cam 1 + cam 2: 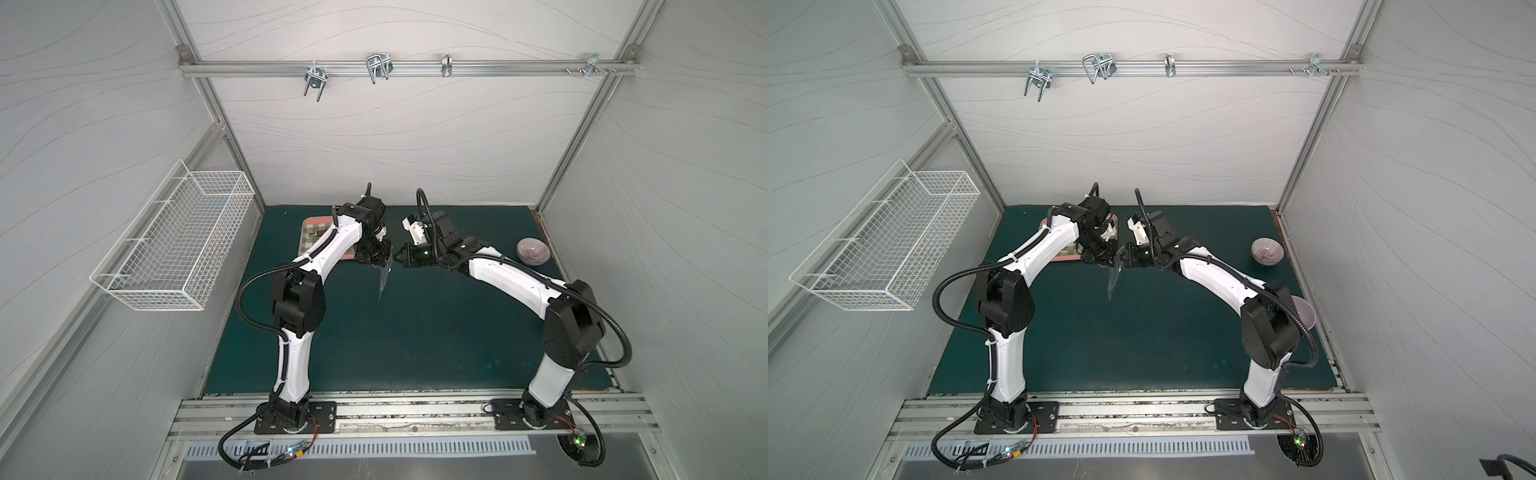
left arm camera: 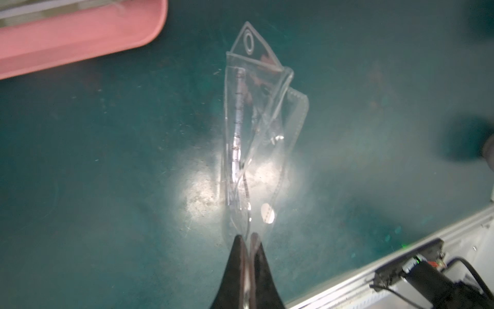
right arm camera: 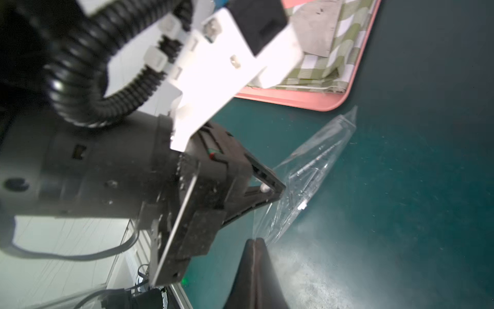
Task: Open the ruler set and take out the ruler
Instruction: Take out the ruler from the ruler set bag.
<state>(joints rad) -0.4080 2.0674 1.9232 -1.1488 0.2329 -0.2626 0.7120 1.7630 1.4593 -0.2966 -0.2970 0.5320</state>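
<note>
**Thin soft pouch held in the air between two closed grippers**

The ruler set (image 2: 256,128) hangs above the green mat (image 2: 107,160), just beside the pink-rimmed tray (image 2: 80,40), touching neither. It is a clear plastic pouch, very light and soft: the film folds and twists under its own weight. It is probably slippery too, so a pinch on the seam edge should be safer than one on the smooth middle. The white snap button (image 2: 267,213) is undone and the layers gape apart. Inside, the ruler (image 2: 238,120) shows as a stiff clear strip with dark marks. Its end toward the open mouth looks like the best place to take it.

The left gripper (image 2: 250,236) is fully closed and pinches one edge of the pouch. The right gripper (image 3: 256,240) is closed as well. The film runs into its tips, so it seems to nip another edge, though this part is blurred.

In both top views the arms arch inward with raised elbows. The left wrist points down and the right wrist reaches sideways toward it.
</note>
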